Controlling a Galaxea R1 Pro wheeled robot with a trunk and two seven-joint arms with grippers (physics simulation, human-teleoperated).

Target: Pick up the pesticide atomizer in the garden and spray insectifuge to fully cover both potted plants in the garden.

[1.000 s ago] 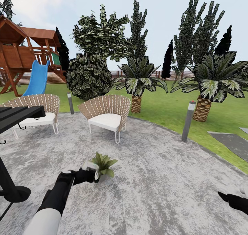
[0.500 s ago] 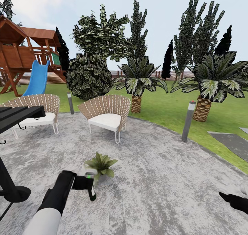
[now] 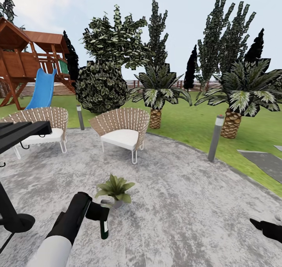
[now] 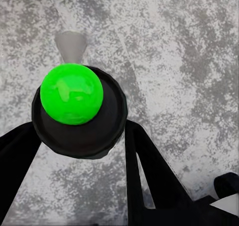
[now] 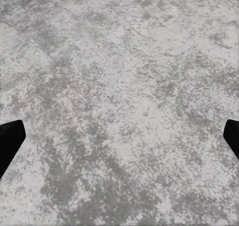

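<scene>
My left gripper (image 3: 98, 213) is shut on the pesticide atomizer (image 3: 104, 224), low over the grey patio (image 3: 176, 204). The atomizer's dark slim body hangs downward and its whitish head sits at the top, just in front of a potted plant (image 3: 115, 187) with broad light-green leaves in a small grey pot. In the left wrist view the atomizer (image 4: 74, 111) is a dark round body with a bright green ball on it and a whitish nozzle beyond, held between black fingers (image 4: 144, 171). My right gripper (image 3: 261, 226) is open at the lower right, with bare paving between its fingertips (image 5: 10, 141).
Two wicker chairs (image 3: 122, 131) (image 3: 43, 126) stand at the patio's far side. A black stand (image 3: 15, 173) is close on the left. Grey bollard lights (image 3: 215, 137) (image 3: 80, 117) mark the patio's edge, with palms (image 3: 156, 98), lawn and a stepping slab (image 3: 266, 161) beyond.
My left gripper has drawn back from the potted plant toward me and lowered a little. The atomizer has swung from pointing at the leaves to hanging with its body down.
</scene>
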